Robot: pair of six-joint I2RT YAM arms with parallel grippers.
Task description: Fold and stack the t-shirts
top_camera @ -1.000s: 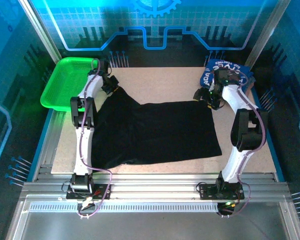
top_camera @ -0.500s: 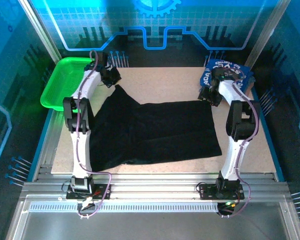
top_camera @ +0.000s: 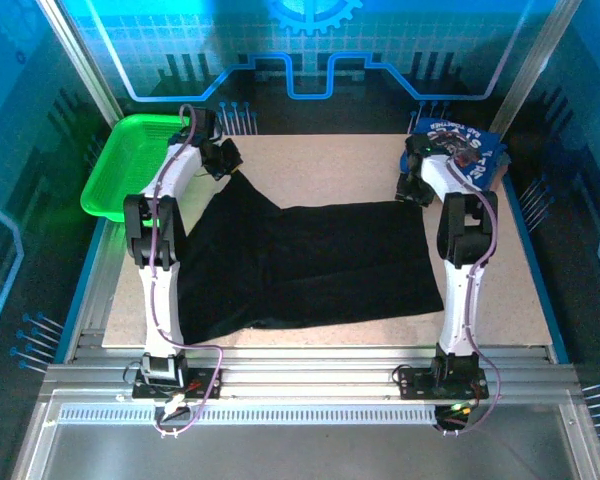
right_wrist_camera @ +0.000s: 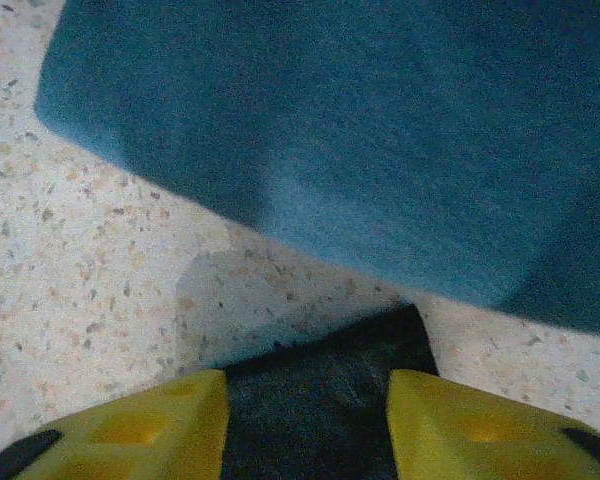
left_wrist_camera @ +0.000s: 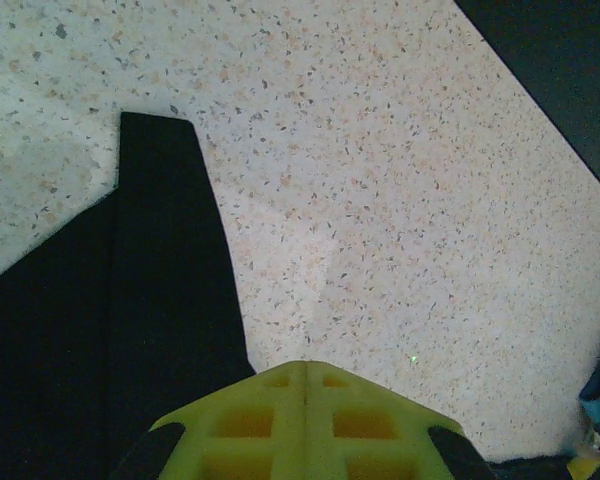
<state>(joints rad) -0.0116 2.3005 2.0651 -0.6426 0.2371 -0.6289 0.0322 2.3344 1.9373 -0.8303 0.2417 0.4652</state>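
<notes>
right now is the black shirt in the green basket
No, the black t-shirt lies spread on the table, and the green basket stands apart from it at the far left corner.

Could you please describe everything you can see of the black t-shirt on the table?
The black t-shirt is plain, soft fabric, spread mostly flat across the table, its near edge wavy. A narrow flap runs toward the far left, where the left gripper is shut beside it. Its far right corner lies between the open fingers of the right gripper, close to the folded blue t-shirts.
</notes>
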